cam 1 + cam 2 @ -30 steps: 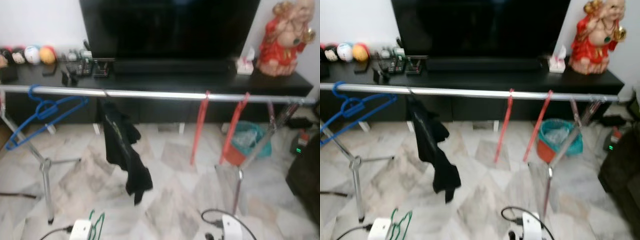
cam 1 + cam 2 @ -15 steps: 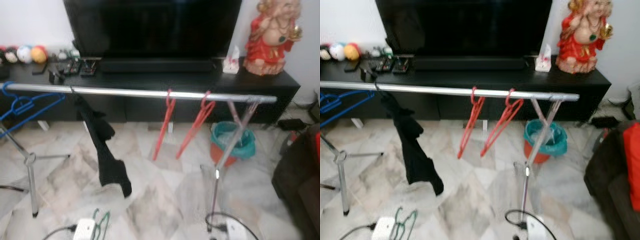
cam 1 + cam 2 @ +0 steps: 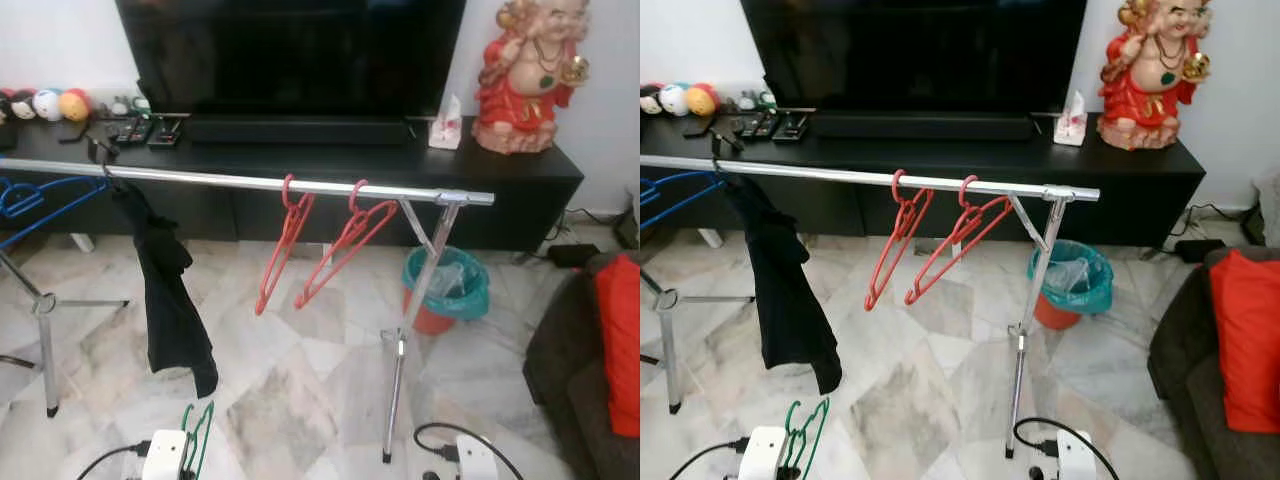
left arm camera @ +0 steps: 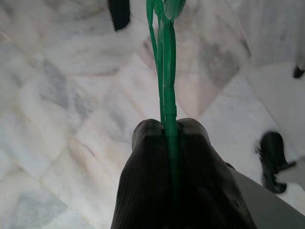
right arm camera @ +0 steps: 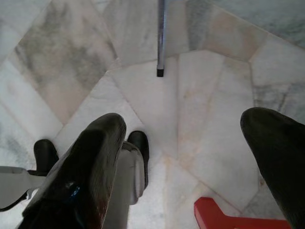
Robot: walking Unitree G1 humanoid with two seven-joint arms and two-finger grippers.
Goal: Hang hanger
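left gripper [image 4: 167, 131] clamps green hanger [image 4: 164, 57]; right gripper [image 5: 186, 138] gapes; red hangers [image 3: 310, 245] crowd rail [image 3: 250, 182].

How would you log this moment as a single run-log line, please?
left gripper: shut on green hanger, held low | right gripper: open, idle | rail: two red hangers, black garment

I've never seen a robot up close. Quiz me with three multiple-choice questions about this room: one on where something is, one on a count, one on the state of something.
1. Where is the teal bin?
A. on the TV stand
B. on the floor behind the rail's right end
C. on the sofa

2. How many red hangers are on the rail?
A. one
B. two
C. four

3. The left gripper is
A. open
B. shut on the green hanger
C. holding a shirt

Answers: 1 B, it stands on the tiles past the rail's post. 2 B, two hang side by side. 3 B, its jaws pinch the green wire.
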